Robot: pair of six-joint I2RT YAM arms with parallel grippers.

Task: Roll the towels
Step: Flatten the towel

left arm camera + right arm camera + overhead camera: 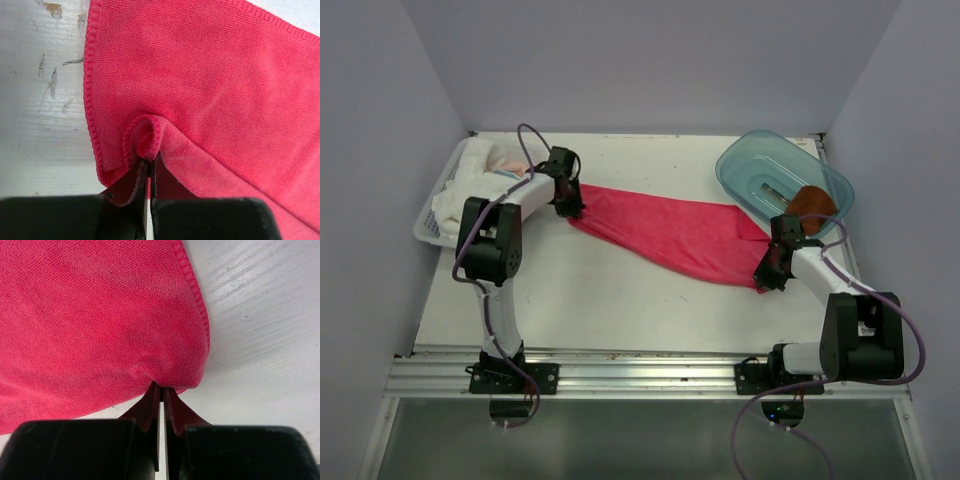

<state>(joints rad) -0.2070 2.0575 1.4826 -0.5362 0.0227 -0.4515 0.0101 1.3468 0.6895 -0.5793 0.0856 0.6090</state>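
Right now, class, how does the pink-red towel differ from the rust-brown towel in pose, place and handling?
The pink-red towel lies spread out on the table; the rust-brown towel sits bunched at the near edge of the blue tub. The left gripper and right gripper each pinch the pink-red towel; neither holds the rust-brown towel. Both are soft cloth.

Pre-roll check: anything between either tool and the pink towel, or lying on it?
Nothing visible. The left tool and right tool are each shut directly on an edge of the pink towel, at opposite ends. Nothing lies on it. The blue tub sits just beyond its right end.
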